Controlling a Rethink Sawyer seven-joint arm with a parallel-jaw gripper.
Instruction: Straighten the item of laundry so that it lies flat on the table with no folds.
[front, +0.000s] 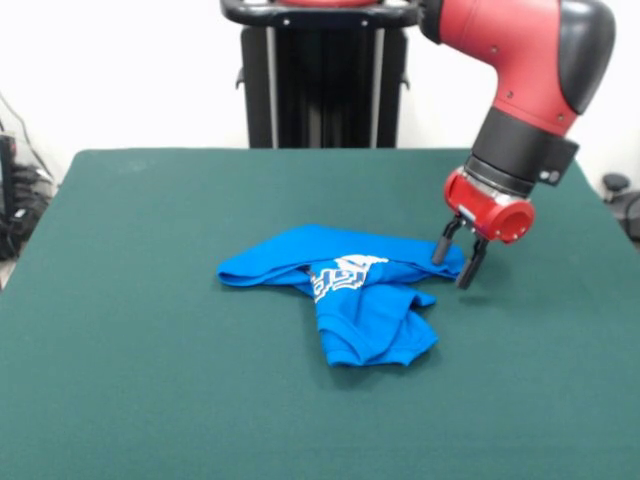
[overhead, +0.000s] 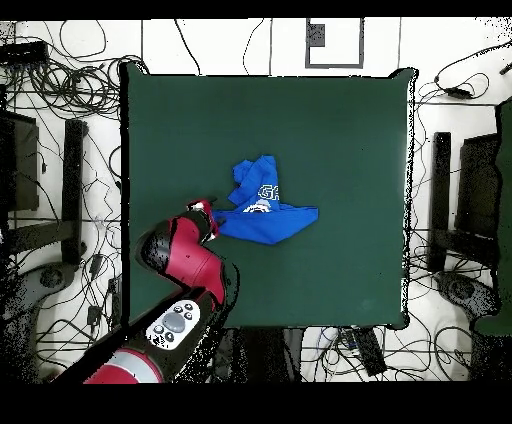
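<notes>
My gripper (front: 456, 262) is low over the table (front: 150, 380), fingers (front: 442, 243) fully parted, nothing between them. One fingertip stands at the end corner of the blue garment (front: 350, 295); whether it touches the cloth I cannot tell. The other fingertip is just off the fabric, over bare green felt.

The garment lies crumpled, not flat: a long band runs away from my fingers across the table, and a folded lobe hangs off its middle toward the camera in the front view. White lettering (front: 342, 274) shows, creased, where band and lobe meet.

Overhead: garment (overhead: 262, 208) near table centre, gripper (overhead: 204, 212) at its end.
</notes>
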